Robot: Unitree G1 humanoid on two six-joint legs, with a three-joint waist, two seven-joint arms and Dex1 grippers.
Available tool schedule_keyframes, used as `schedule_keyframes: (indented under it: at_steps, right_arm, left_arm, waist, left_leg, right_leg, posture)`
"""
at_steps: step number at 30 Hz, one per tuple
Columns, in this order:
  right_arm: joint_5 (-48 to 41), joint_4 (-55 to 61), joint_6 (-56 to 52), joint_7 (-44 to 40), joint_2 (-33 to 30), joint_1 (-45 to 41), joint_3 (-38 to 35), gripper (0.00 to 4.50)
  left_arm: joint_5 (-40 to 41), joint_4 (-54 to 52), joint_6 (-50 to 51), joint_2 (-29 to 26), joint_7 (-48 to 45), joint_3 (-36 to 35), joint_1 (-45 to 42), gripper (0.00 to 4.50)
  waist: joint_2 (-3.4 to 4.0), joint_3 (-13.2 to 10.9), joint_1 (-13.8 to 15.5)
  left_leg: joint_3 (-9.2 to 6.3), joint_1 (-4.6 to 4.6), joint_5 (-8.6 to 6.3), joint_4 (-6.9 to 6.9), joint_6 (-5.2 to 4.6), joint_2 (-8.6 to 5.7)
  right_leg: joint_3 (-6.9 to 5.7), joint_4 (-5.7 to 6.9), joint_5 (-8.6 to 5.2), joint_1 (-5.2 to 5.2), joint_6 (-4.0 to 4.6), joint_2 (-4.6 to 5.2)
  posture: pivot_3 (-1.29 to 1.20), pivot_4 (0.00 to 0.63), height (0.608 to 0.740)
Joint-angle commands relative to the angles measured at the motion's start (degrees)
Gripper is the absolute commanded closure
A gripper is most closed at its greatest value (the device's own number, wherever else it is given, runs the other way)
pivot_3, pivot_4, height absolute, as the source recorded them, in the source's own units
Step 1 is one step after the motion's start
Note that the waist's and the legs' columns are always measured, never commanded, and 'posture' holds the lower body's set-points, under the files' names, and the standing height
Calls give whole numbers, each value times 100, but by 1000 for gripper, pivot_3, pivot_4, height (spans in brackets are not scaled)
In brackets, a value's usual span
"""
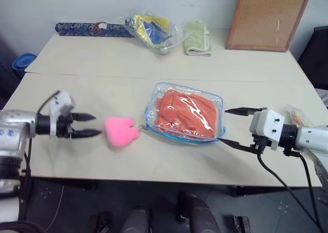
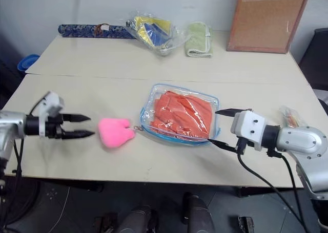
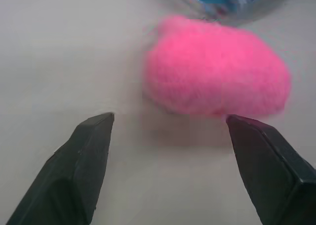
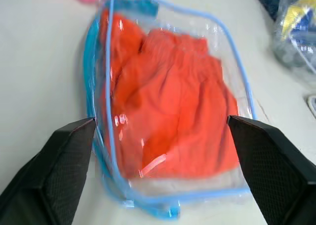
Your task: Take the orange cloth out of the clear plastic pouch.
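Observation:
The clear plastic pouch [image 1: 217,105] with light blue edging lies flat near the table's front middle. The orange cloth [image 1: 185,112] is inside it, folded and filling most of the pouch; the right wrist view looks straight at the cloth [image 4: 173,116] through the pouch [image 4: 91,57]. My right gripper [image 1: 231,126] is open just to the right of the pouch, its fingers pointing at the pouch's right edge with nothing between them. My left gripper [image 1: 88,125] is open at the left, pointing at the pink plush lump [image 1: 120,131], a short gap away.
The pink plush lump [image 3: 215,69] lies between my left gripper and the pouch. At the table's far edge are a wrinkly clear bag [image 1: 151,30], a pale green towel [image 1: 197,37] and a dark patterned roll [image 1: 92,29]. A cork board [image 1: 266,17] leans at the back right.

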State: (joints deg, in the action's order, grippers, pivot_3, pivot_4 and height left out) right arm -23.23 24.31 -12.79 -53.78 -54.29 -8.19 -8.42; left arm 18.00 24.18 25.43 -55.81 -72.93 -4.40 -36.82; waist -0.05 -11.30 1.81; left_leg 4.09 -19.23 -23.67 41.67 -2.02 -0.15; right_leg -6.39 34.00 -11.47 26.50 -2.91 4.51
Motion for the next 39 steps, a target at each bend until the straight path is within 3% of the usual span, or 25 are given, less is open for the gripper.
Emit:
schedule_keyframes:
  at_steps: [1,4,8,16,23,36,39]
  right_arm:
    - [-419,529,-630,364,114,-62,-289,65]
    - [-467,729,-886,455,149,-60,-247,65]
    - [-782,1150,-1289,501,187,96,-212,65]
    - [-890,1522,-1623,764,261,338,-355,65]
    - [-881,1674,-1734,984,379,428,-393,65]
    - [-772,1618,-1682,1076,402,434,-289,65]
    - [-764,1627,-1674,1047,379,408,-269,0]
  left_arm:
    - [90,-217,-11,334,137,36,-1184,650]
    - [49,-1068,-326,840,13,429,-1598,650]
    - [-689,-2152,-1977,1062,-427,1356,-1093,650]
    - [-2029,-1067,-4731,1206,-47,2006,-900,650]
    - [-2513,-378,-5390,1682,733,2058,-939,650]
    - [-2538,-297,-5171,1920,1012,2058,-862,650]
    - [-2600,-229,-5192,1952,1116,2065,-881,1273]
  waist:
    - [-3,2,84]
    - [-3,3,102]
    - [-3,3,23]
    - [-3,2,-48]
    - [-3,2,-11]
    - [-3,2,-29]
    - [-3,2,-26]
  left_leg:
    - [-5,-3,2,2,-4,-7]
    - [5,-2,-1,3,-20,-22]
    - [31,1,-4,-1,-23,-19]
    - [50,27,9,-4,10,13]
    - [37,3,3,-5,-19,-2]
    - [39,5,0,-5,-28,-3]
    - [39,5,0,-5,-28,-3]
  right_leg:
    - [-7,-1,1,-2,-2,-2]
    - [2,-9,7,-6,-13,2]
    - [5,-18,10,-2,-17,0]
    - [28,-11,13,-2,15,-10]
    - [13,-15,20,4,1,-8]
    - [16,-18,23,2,-7,-7]
    - [16,-19,23,2,-7,-7]
  posture:
    - [0,150,740]
    - [0,150,740]
    - [0,150,740]
    - [0,150,740]
    - [0,150,740]
    - [0,150,740]
    - [0,150,740]
